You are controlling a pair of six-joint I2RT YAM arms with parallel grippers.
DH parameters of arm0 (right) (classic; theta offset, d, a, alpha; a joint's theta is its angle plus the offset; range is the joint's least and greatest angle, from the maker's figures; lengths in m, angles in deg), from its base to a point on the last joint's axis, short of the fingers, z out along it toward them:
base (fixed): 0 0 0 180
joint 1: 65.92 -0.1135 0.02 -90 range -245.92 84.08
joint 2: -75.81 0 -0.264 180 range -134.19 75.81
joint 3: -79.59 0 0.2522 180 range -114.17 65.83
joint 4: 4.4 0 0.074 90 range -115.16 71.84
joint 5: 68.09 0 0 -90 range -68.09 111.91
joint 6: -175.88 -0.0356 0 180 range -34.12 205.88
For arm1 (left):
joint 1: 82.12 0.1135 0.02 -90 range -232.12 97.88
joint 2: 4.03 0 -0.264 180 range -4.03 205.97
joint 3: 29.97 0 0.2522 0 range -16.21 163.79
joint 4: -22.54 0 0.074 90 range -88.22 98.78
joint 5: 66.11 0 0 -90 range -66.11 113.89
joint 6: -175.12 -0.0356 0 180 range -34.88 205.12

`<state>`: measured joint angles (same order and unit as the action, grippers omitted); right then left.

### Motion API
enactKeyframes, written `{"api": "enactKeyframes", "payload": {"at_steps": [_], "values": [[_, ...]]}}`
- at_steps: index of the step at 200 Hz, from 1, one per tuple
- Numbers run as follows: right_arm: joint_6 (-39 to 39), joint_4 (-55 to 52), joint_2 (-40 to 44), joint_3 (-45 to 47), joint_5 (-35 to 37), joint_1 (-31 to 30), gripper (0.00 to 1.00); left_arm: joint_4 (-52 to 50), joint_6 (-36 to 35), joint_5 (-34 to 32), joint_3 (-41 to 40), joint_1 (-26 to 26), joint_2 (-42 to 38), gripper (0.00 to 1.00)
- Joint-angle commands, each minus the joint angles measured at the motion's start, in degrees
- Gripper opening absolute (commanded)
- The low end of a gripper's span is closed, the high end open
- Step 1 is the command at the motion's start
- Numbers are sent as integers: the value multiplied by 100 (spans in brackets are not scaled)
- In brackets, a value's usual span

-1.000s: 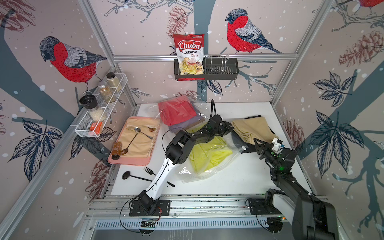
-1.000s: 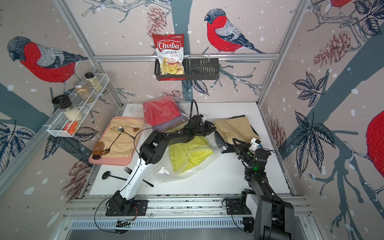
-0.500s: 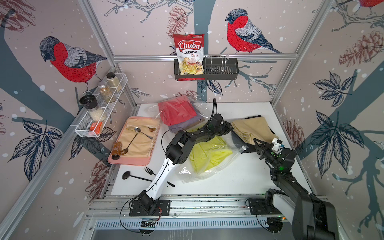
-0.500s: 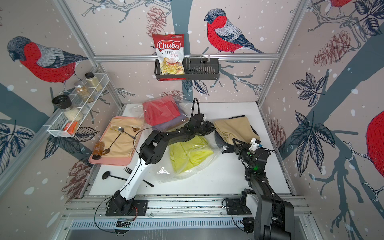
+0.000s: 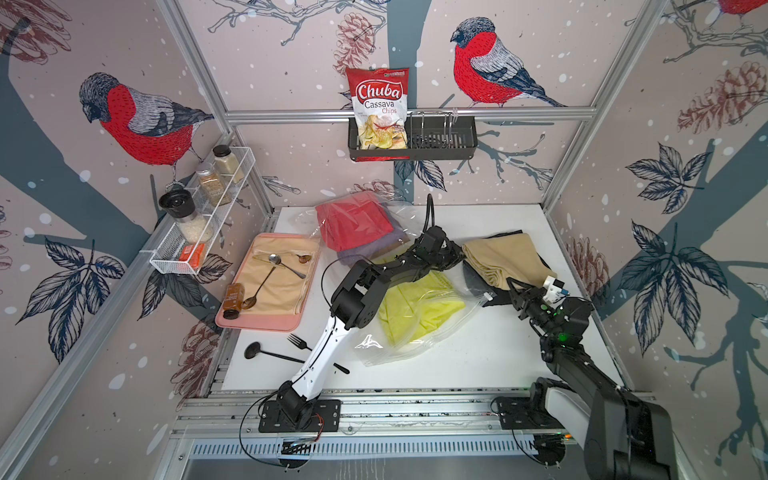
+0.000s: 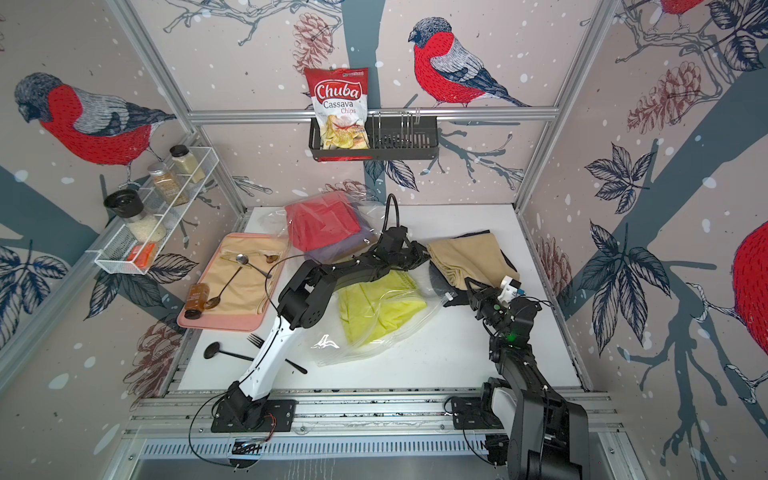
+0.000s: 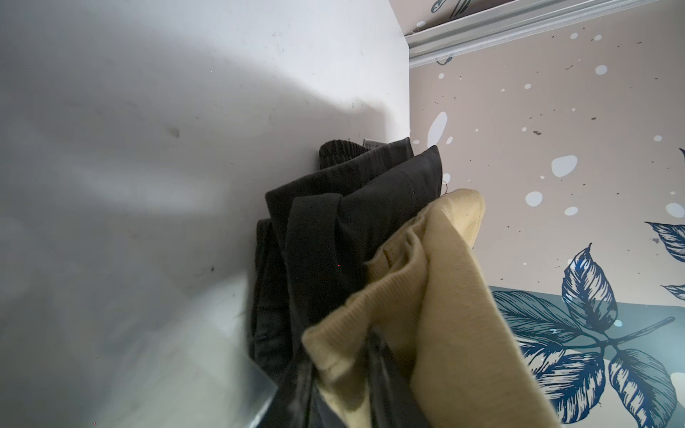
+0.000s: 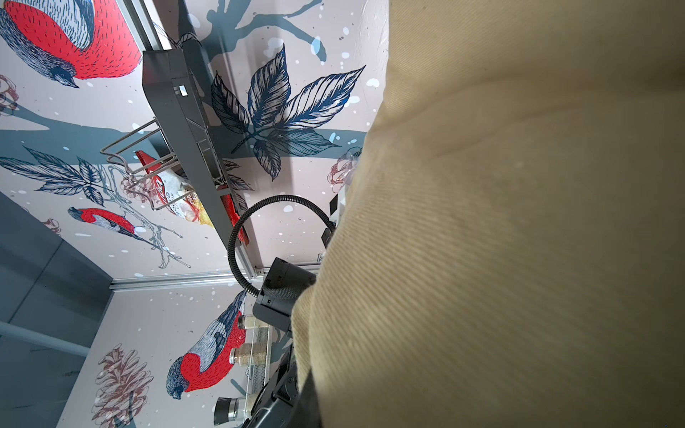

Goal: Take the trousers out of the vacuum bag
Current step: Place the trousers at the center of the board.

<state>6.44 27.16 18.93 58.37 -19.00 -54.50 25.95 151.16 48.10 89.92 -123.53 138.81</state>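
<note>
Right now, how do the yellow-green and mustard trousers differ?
The yellow-green trousers lie inside the bag; the mustard trousers lie outside it, atop the black trousers. The yellow-green trousers lie centrally; the mustard trousers sit nearer the right wall. Both are folded cloth on the table.

Mustard-brown trousers fill my right wrist view, hiding how my right gripper stands; my left gripper blurs beneath them; red trousers cover most of the purple trousers

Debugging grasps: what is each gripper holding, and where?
Left gripper pinches the mustard trousers at a bunched edge fold. Right gripper: closed at their near edge; hold unclear.
</note>
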Motion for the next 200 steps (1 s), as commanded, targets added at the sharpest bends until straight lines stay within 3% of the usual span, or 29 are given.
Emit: {"api": "enactKeyframes", "payload": {"at_steps": [1, 61, 119, 141, 163, 200], "values": [[74, 217, 10, -2, -6, 9, 14, 30, -12, 54, 36, -8, -90, 27], [82, 239, -7, 9, 1, 5, 14, 181, 131, 149, 40, -24, -67, 26], [104, 223, -46, 21, 6, 9, 14, -69, -73, 153, 131, -25, -130, 10], [104, 223, -43, 20, 10, 5, 14, -148, -141, 179, 163, -8, -125, 9], [105, 214, -33, 6, 6, 8, 14, -220, -222, 202, 160, 18, -133, 23], [104, 205, -59, -22, 12, 7, 14, -215, -233, 247, 169, 55, -135, 28]]}}
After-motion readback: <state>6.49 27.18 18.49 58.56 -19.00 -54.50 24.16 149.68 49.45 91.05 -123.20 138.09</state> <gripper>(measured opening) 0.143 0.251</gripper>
